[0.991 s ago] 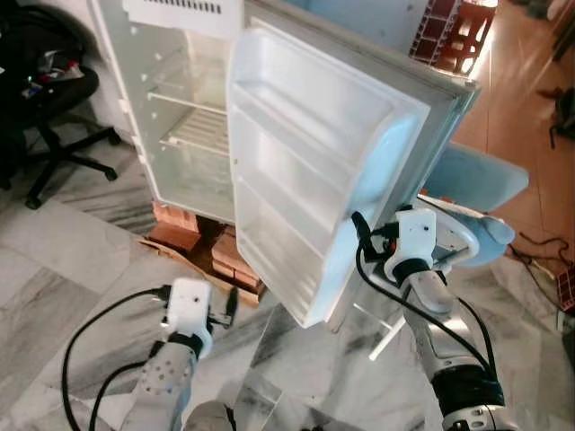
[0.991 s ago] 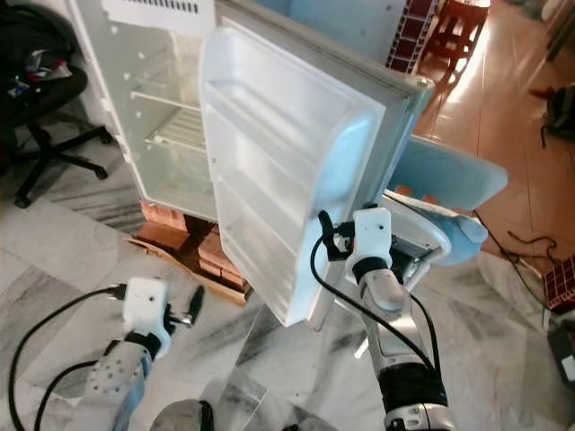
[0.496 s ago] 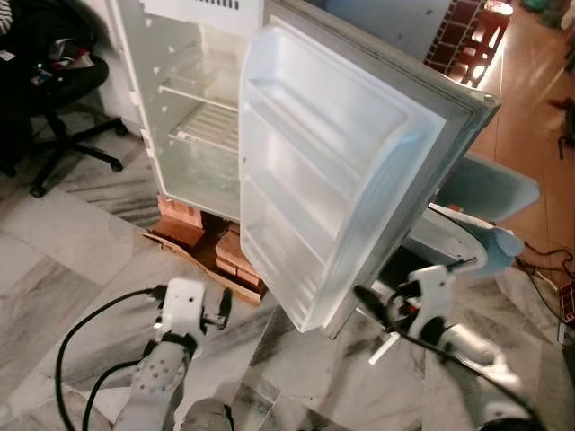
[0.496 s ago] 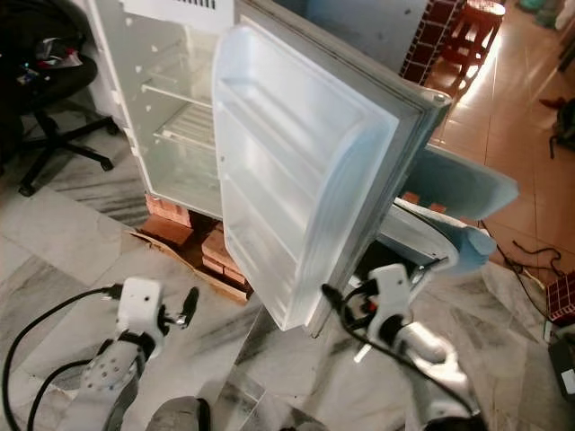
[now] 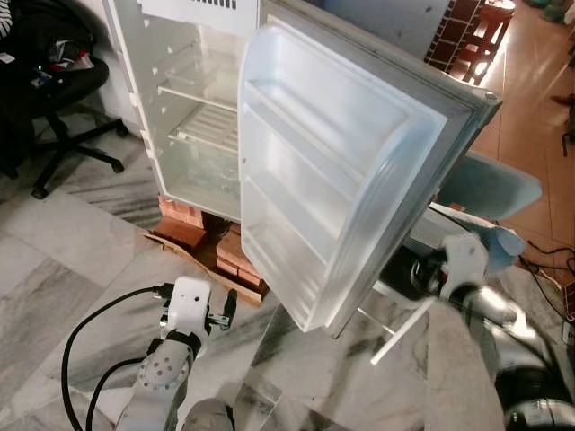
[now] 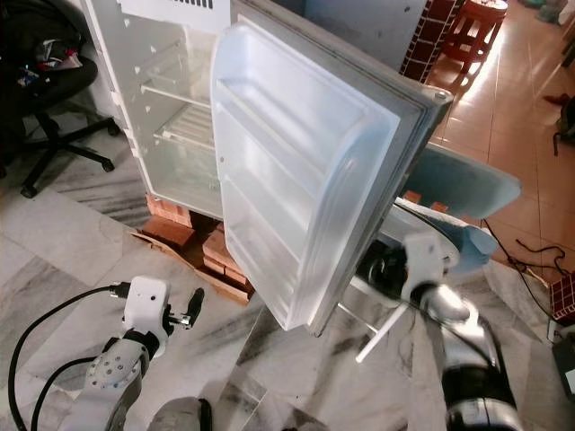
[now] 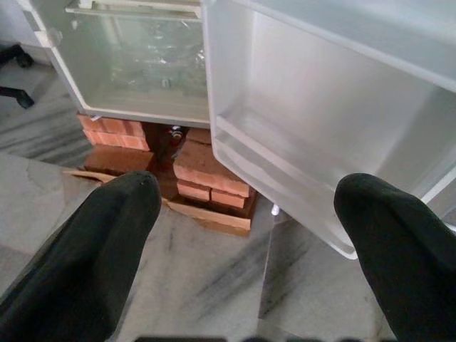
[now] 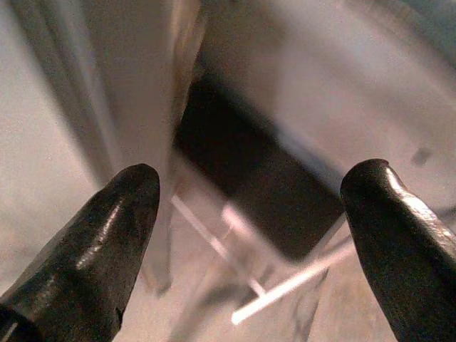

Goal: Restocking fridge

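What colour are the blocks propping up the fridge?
Reddish-orange: the bricks under the fridge are stacked on a board; the left wrist view shows them best.

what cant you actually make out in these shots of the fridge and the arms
- Right gripper: blurred in the right wrist view; blurred beside the fridge door in the eye views.
- Fridge top: cut off by the upper edge in both eye views.
- What lies behind the door: hidden by the door itself.
- Items on the office chair: too small to name.
- Left gripper: its open fingers cover the lower corners of the left wrist view.
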{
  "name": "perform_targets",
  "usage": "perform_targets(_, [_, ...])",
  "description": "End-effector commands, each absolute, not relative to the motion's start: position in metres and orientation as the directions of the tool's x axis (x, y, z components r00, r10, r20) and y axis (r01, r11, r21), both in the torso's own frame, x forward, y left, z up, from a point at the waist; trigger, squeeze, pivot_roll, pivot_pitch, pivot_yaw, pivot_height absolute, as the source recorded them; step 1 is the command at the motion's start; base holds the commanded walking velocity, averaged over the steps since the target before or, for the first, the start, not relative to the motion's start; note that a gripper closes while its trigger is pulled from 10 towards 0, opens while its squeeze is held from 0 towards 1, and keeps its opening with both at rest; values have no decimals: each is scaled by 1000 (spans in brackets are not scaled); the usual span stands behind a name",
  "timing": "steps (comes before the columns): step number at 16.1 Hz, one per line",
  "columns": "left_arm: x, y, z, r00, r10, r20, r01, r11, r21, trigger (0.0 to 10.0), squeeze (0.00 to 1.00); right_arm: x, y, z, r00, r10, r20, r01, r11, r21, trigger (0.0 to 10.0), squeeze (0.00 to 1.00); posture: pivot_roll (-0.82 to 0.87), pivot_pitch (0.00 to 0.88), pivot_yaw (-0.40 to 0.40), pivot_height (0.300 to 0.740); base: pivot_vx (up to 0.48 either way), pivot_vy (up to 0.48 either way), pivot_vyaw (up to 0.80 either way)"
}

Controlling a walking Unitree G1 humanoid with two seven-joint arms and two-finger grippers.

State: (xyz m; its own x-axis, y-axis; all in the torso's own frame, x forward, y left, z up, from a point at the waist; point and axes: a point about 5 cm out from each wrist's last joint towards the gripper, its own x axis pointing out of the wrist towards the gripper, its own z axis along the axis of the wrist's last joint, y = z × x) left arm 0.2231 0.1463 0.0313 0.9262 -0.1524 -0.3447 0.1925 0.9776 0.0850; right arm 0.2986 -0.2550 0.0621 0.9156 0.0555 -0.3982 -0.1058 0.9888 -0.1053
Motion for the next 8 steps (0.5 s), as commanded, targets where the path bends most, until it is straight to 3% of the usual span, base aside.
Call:
perform_targets(1, [222, 144, 29, 917, -163, -365, 208, 974, 87, 10000, 0, 309, -249, 78, 945, 78, -319, -102, 993, -57, 10000, 0, 124, 38, -77, 740, 0, 0, 0])
perform_targets(3, [223, 144, 29, 915, -167, -366, 212, 973, 85, 10000, 0, 319, -227, 102, 964, 214, -159, -203, 976, 84, 10000, 0, 123, 37, -75, 740, 0, 0, 0])
perform_targets(5, [223, 143, 29, 913, -174, -368, 220, 972, 85, 10000, 0, 313, -199, 125, 910, 415, 11, -405, 883, 236, 10000, 0, 122, 37, -74, 740, 0, 0, 0])
perform_targets(6, [223, 142, 29, 913, -175, -369, 221, 972, 85, 10000, 0, 301, -184, 133, 835, 544, 83, -539, 778, 322, 10000, 0, 122, 37, -74, 740, 0, 0, 0])
perform_targets(8, [222, 141, 28, 911, -178, -372, 224, 971, 83, 10000, 0, 258, -159, 146, 575, 790, 212, -783, 456, 422, 10000, 0, 120, 38, -75, 740, 0, 0, 0])
